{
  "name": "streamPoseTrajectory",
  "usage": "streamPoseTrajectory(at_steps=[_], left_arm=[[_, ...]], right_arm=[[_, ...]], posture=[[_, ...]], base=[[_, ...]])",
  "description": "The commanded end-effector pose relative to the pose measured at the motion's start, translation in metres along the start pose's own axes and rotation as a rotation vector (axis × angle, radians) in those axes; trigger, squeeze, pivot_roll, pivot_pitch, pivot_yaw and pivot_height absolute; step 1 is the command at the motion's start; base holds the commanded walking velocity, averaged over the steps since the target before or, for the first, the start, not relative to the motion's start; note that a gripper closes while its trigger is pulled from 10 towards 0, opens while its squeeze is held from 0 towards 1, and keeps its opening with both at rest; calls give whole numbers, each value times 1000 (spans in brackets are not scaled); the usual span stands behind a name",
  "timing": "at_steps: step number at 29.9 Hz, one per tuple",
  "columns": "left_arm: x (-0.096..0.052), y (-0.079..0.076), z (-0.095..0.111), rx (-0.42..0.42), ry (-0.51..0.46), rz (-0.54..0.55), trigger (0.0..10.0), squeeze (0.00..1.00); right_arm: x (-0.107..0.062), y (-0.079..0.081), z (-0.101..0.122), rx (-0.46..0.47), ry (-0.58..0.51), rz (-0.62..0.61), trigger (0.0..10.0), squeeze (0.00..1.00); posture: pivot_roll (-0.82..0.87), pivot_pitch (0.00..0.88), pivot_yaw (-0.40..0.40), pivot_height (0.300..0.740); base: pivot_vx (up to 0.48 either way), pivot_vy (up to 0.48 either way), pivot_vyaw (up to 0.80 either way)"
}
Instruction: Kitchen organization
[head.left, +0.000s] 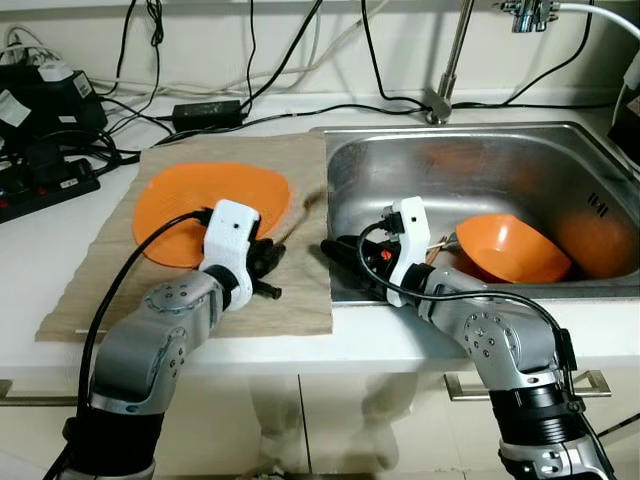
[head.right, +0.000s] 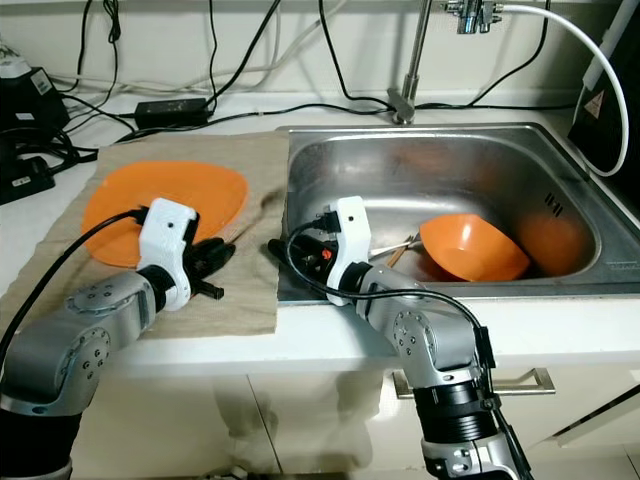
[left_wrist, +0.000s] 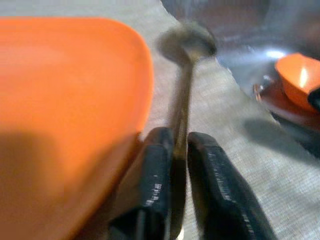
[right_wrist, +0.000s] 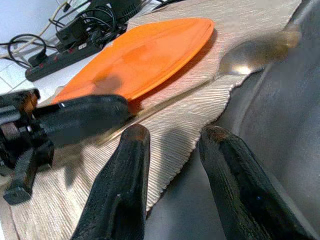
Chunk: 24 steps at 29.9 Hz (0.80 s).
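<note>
No writing is legible anywhere. The left gripper (left_wrist: 179, 150) pinches a spoon (left_wrist: 184, 75) by its handle over the mat (head.left: 290, 300), beside the orange plate (head.left: 200, 200). The right gripper (right_wrist: 172, 150) hovers parted at the sink (head.left: 480, 160) edge, holding nothing.

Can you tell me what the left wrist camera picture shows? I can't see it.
The left gripper has its two black fingers shut on a metal spoon, whose bowl points away over a beige mat. An orange plate lies right beside the spoon, and an orange bowl sits in the steel sink beyond.
</note>
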<state>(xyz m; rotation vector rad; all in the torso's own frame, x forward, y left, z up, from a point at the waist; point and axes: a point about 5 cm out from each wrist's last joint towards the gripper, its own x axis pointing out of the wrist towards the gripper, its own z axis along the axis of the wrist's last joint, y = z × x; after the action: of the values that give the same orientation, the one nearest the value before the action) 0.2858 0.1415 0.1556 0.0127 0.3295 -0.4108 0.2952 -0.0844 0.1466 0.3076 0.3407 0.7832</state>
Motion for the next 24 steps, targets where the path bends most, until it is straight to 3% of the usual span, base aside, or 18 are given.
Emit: streamPoseTrajectory(at_steps=[1, 6, 13, 19, 20, 21, 24], left_arm=[[2, 4, 5, -17, -34, 22, 0, 0], [6, 5, 15, -69, -133, 38, 0, 0], [9, 2, 19, -81, -166, 14, 0, 0], [9, -4, 23, -4, -161, -21, 0, 0], [8, -4, 24, 10, -157, -16, 10000, 0], [7, -4, 24, 17, -154, -15, 10000, 1000], [5, -5, 23, 60, -153, -29, 10000, 1000]], right_arm=[[-1, 0, 5, -41, -19, -21, 10000, 0], [3, -14, 1, -124, -31, -141, 10000, 0], [5, -17, 0, -107, -35, -162, 10000, 0], [5, -19, -1, -104, -44, -167, 10000, 0], [6, -19, -1, -102, -46, -165, 10000, 0], [6, -19, -1, -100, -47, -164, 10000, 0], [7, -17, 1, -94, -53, -156, 10000, 0]], posture=[[-24, 0, 60, 740], [-27, 0, 62, 740], [-28, 0, 60, 740], [-30, 0, 58, 740], [-26, 0, 59, 740], [-26, 0, 59, 740], [-26, 0, 59, 740]], base=[[0, 0, 0], [0, 0, 0], [0, 0, 0], [0, 0, 0], [0, 0, 0], [0, 0, 0], [0, 0, 0]])
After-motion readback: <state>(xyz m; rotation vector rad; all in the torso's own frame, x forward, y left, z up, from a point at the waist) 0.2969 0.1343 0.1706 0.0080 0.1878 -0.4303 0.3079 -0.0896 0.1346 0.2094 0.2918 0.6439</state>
